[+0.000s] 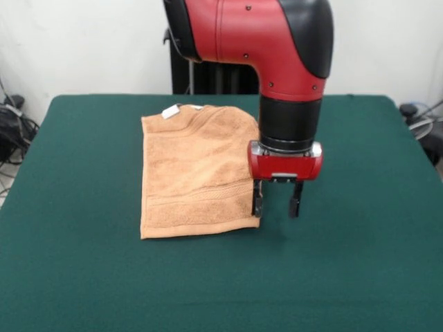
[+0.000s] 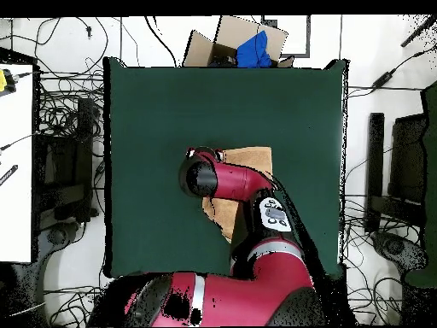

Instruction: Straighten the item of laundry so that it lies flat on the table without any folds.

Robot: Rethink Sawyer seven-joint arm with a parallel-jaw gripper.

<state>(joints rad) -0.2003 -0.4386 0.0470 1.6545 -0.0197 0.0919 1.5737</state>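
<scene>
Tan towel (image 1: 194,173) touching gripper (image 1: 277,205)

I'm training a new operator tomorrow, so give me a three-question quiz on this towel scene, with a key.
1. True or false: the gripper is open, its fingers pointing down at the towel's edge.
2. The white tags sit on which edge of the towel in the front view?
A. the edge toward the pedestal
B. the edge nearest the camera
C. the edge by the gripper
3. Fill in: the towel lies on the dark ____ table.

Key:
1. True.
2. A.
3. Green.
</scene>
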